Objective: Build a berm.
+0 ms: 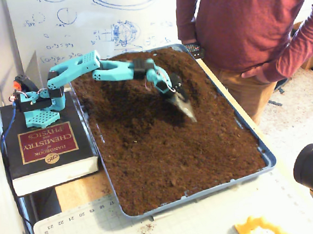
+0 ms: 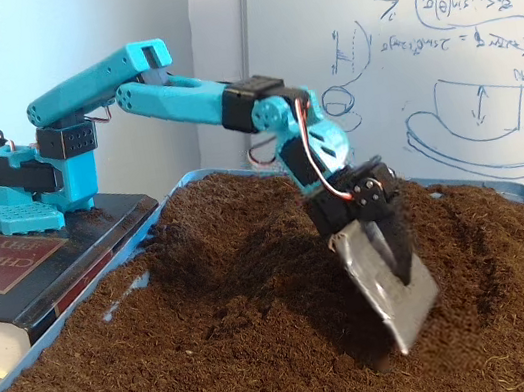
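Two cameras cover the soil tray [image 1: 265, 157], and both suggest a job partly done.

From the higher fixed view, the berm [image 1: 141, 69] shows as a heaped mound of dark soil in the far part of the tray, nearest the whiteboard, with a shadowed dip on its left flank. Nearer the camera the soil lies flat and even, so I judge most of the material is not yet gathered into a ridge. The teal arm reaches out over the mound, and the gripper [image 1: 177, 96] is clamped on a flat metal scoop blade [image 1: 184, 109] whose lower edge is above the soil right of centre. A person in a red top stands just beside the tray.

From the lower fixed view, the berm [image 2: 238, 231] rises behind and left of the gripper [image 2: 374, 227]; the black finger presses the scoop blade [image 2: 394, 284] flat, its tip clear of the soil. The ridge looks short and lumpy; lengthening and shaping it appear to remain.
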You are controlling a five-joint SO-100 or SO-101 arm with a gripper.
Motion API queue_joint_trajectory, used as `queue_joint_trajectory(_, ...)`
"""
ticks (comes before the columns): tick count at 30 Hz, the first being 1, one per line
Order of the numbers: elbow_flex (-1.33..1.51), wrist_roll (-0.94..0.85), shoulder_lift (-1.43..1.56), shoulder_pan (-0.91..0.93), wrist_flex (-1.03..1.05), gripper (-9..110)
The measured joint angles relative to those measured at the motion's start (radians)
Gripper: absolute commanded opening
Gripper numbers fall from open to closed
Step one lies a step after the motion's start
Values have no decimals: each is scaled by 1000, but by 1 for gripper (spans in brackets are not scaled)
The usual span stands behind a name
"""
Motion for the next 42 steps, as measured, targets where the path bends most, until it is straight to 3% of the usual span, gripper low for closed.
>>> queue_joint_trajectory(3, -87, 0, -25, -9, 202, 1)
queue_joint_trajectory(5, -137, 0, -48, -15, 232, 1)
queue_joint_trajectory(19, -403, 0, -345, -17, -253, 1)
queue_joint_trajectory(35, -463, -11, -548, -25, -290, 1)
queue_joint_trajectory(42, -500, -12, -526, -25, -81, 1)
